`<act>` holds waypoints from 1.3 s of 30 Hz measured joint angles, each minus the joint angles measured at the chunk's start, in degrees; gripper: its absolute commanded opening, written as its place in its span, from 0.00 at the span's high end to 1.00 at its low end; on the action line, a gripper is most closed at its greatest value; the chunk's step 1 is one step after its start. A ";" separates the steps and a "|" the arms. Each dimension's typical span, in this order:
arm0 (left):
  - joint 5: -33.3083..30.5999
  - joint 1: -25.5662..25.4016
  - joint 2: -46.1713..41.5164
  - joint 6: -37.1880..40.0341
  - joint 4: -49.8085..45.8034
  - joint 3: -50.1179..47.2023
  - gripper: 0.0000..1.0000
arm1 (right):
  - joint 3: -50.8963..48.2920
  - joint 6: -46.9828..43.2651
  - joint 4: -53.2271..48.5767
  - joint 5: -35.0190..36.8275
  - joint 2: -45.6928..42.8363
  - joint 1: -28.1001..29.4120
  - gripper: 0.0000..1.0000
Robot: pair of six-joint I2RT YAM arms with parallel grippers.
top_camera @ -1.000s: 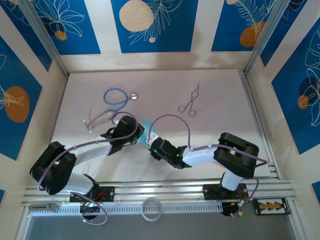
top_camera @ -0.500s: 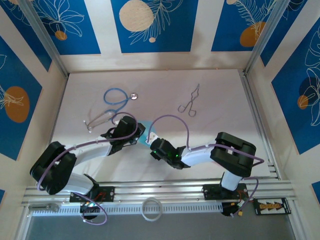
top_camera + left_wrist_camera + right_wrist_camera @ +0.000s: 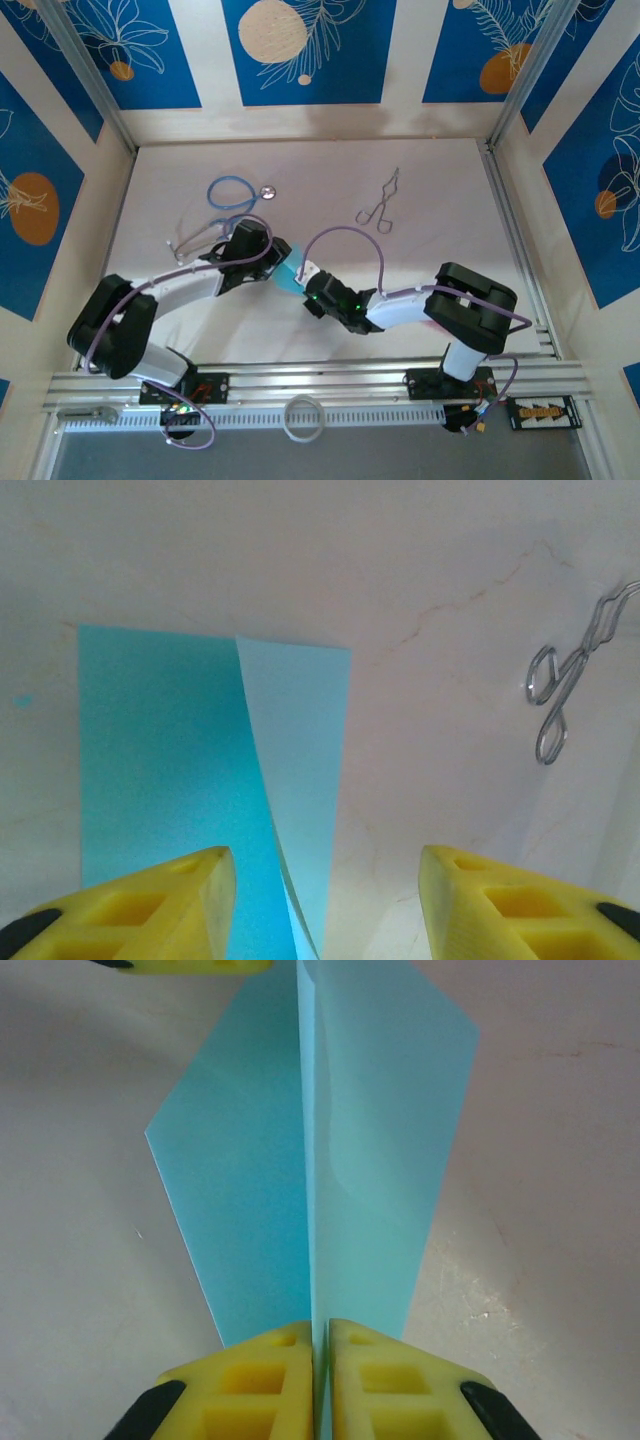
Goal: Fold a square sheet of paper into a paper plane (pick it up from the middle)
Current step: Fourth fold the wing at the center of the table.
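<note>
Left gripper [image 3: 322, 870] opened, right gripper [image 3: 320, 1328] pinching paper [image 3: 385, 1150]

L hand [image 3: 327, 868]: fingers apart | R hand [image 3: 320, 1338]: fingers pinched on sheet [image 3: 375, 1160] | both arms bent inward

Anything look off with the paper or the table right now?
Nothing damaged. The sheet of paper is half folded, one flap lifted, pinched along its fold by the right gripper. The stethoscope and forceps lie apart from it.
</note>
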 measured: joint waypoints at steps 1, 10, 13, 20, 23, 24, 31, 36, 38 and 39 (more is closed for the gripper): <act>0.87 0.39 0.74 0.35 -0.20 0.31 0.53 | -0.09 0.09 0.11 -0.15 0.00 -0.04 0.87; 6.23 2.71 4.63 1.86 -2.95 1.92 0.81 | -0.61 1.44 0.46 -1.40 -0.02 -0.17 0.83; 7.41 3.23 4.72 2.32 -3.30 2.19 0.93 | -1.40 1.90 0.52 -1.62 -0.63 -0.35 0.80; 9.88 4.22 5.33 3.41 -3.54 3.39 1.00 | -2.36 2.45 0.83 -1.99 -1.31 -1.14 0.76; 11.04 4.28 6.16 3.41 -3.54 3.74 1.00 | -2.60 2.58 0.81 -1.99 -1.33 -1.29 0.75; 11.32 4.28 6.36 3.41 -3.54 3.76 1.00 | -2.62 2.58 0.81 -1.99 -1.33 -1.29 0.75; 12.81 4.46 7.08 3.41 -3.50 3.80 1.00 | -3.04 2.56 0.79 -2.23 -1.64 -1.66 0.78; 13.09 4.63 7.08 3.41 -3.34 3.85 1.00 | -3.04 2.54 0.81 -2.47 -2.16 -1.99 0.77; 13.25 4.66 7.08 3.39 -3.30 3.85 1.00 | -3.04 2.54 0.81 -2.60 -2.16 -2.10 0.77; 13.27 4.66 7.08 3.39 -3.28 3.85 1.00 | -3.04 2.54 0.76 -2.64 -2.16 -2.12 0.77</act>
